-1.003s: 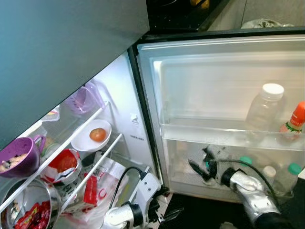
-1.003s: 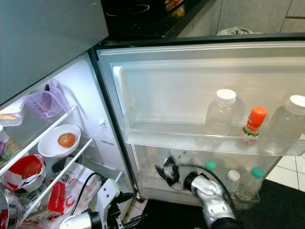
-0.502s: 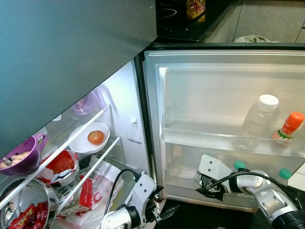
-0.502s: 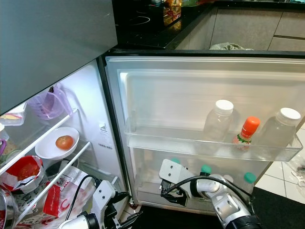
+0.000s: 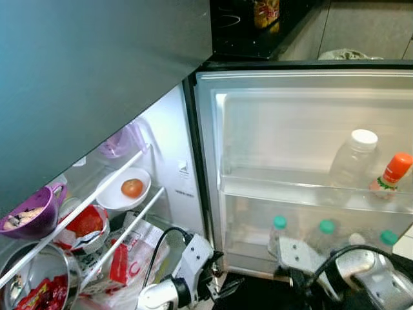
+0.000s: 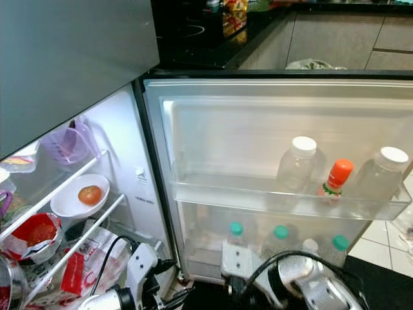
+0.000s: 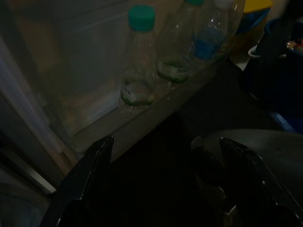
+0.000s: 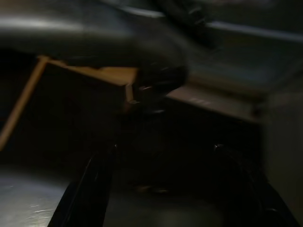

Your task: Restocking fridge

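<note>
The fridge door (image 5: 310, 123) stands open on the right. Its lower shelf holds several clear bottles; the leftmost, green-capped one (image 5: 277, 236) stands alone and appears in the left wrist view as well (image 7: 137, 71). The upper door shelf (image 5: 310, 194) carries a white-capped bottle (image 5: 353, 158) and an orange-capped bottle (image 5: 392, 173). My right arm (image 5: 361, 274) sits low in front of the lower shelf, and its gripper (image 8: 165, 189) is open in a dark, blurred wrist view. My left gripper (image 7: 165, 189) is open near the floor, aimed at the lower shelf.
Inside the fridge at the left, wire shelves hold a white plate with a tomato (image 5: 132, 188), a purple bowl (image 5: 29, 216), a purple jug (image 5: 119, 139), a red packet (image 5: 84, 223) and plastic bags (image 5: 139, 242). A dark counter (image 5: 245, 26) lies behind the door.
My right gripper has drawn back and down out of the lower door shelf, leaving a green-capped bottle standing at its left end. The camera has shifted slightly.
</note>
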Motion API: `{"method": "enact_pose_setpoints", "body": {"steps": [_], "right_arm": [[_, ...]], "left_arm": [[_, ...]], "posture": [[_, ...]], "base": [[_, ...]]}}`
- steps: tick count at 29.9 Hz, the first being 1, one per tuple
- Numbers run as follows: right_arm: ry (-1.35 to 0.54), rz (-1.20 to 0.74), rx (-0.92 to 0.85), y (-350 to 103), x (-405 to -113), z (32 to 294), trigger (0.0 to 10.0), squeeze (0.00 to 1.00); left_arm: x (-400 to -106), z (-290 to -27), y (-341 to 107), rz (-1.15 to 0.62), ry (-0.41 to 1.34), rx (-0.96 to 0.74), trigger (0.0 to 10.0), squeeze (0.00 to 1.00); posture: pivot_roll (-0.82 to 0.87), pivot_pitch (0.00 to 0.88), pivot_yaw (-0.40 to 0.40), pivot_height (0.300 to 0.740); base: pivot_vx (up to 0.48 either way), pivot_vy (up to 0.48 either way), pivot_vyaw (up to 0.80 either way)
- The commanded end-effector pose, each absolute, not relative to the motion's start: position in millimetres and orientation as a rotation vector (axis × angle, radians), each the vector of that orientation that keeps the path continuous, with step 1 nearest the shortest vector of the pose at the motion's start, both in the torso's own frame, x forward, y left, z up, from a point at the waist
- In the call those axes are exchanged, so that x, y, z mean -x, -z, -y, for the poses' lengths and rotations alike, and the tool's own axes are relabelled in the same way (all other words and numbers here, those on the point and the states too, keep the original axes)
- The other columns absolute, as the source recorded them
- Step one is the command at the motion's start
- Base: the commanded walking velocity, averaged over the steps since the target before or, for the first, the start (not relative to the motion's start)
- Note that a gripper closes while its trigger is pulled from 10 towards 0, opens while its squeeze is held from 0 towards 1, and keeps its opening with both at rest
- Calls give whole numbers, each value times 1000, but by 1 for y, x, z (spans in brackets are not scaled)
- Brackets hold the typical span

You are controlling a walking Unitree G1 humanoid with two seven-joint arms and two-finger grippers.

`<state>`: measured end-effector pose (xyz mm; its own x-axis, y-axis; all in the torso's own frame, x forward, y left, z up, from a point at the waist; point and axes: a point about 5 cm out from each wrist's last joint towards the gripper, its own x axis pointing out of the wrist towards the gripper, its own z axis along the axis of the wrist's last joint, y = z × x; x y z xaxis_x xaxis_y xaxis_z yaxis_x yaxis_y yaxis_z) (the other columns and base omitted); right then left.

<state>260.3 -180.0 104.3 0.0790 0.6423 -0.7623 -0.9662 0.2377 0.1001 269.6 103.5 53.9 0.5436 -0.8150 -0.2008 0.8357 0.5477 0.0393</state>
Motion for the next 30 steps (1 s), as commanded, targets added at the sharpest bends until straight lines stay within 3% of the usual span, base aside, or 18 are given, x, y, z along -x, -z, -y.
{"method": "enact_pose_setpoints", "body": {"steps": [1,4,7,13,14,18,20,23,30], "right_arm": [[-1275,-832,514,-88,-256,177,10000,0],[-1146,-829,589,-61,-263,180,10000,0],[-1046,-811,575,-44,-268,180,10000,0],[-811,-767,486,-19,-273,174,10000,0],[-716,-748,373,-9,-273,169,10000,0],[-657,-755,303,-2,-271,166,10000,0],[-479,-782,188,20,-263,167,10000,0],[-413,-790,152,29,-257,168,10000,0],[-260,-833,-7,44,-243,170,10000,0]], "left_arm": [[-270,-117,-39,-264,915,-227,10000,0],[-277,-135,-25,-374,749,-338,10000,0],[-281,-148,-17,-442,612,-342,10000,0],[-280,-177,-4,-556,339,-251,10000,0],[-277,-186,2,-591,238,-181,10000,0],[-275,-191,6,-617,176,-134,10000,0],[-270,-200,15,-679,92,-143,10000,0],[-267,-203,18,-697,69,-161,10000,0],[-270,-192,16,-632,95,-16,10000,0]], "posture": [[-16,136,68,605],[-17,133,69,605],[-16,131,68,605],[-11,121,63,605],[-17,100,50,605],[-17,94,43,605],[-16,79,29,605],[-15,75,22,605],[-25,73,18,605]], "base": [[0,0,0],[0,0,0],[0,0,0],[0,0,0],[0,0,0],[0,0,0],[0,0,0],[0,0,0],[0,0,0]]}}
